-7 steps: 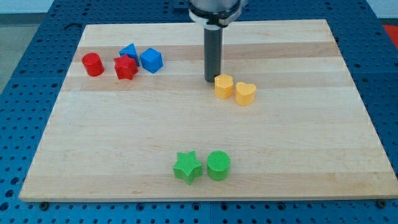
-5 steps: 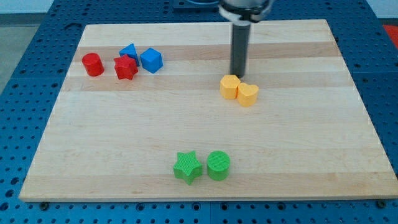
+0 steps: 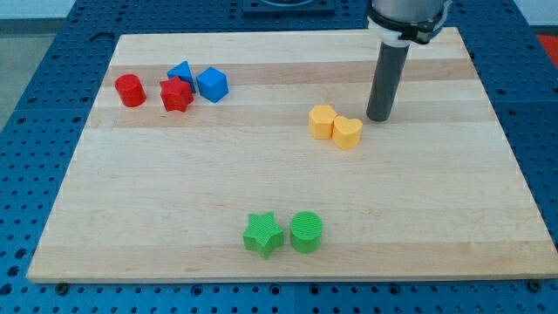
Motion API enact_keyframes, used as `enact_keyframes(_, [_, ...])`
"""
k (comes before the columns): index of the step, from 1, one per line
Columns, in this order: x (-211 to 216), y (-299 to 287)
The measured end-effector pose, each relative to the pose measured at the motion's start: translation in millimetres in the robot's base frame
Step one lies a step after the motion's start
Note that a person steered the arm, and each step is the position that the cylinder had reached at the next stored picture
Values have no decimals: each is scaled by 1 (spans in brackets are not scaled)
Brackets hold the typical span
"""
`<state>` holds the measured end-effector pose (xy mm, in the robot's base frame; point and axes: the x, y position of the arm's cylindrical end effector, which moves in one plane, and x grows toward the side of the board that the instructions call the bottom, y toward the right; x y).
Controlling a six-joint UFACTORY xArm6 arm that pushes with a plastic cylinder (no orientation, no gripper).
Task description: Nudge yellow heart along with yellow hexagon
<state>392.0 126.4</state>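
Note:
The yellow hexagon (image 3: 323,121) and the yellow heart (image 3: 347,133) sit touching each other right of the board's centre, the heart on the lower right. My tip (image 3: 378,118) rests on the board just up and to the right of the heart, a small gap away from it.
A red cylinder (image 3: 130,90), a red star (image 3: 176,95), a blue triangle (image 3: 180,71) and a blue hexagon-like block (image 3: 212,84) cluster at the upper left. A green star (image 3: 262,234) and a green cylinder (image 3: 306,232) sit near the bottom edge of the wooden board (image 3: 174,192).
My tip has moved to the right, from upper left of the hexagon to upper right of the heart. The two yellow blocks shifted slightly right and closed together.

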Motion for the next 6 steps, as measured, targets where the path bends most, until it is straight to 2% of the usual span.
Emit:
enact_keyframes(4, [12,-28])
enact_keyframes(6, [12,-65])
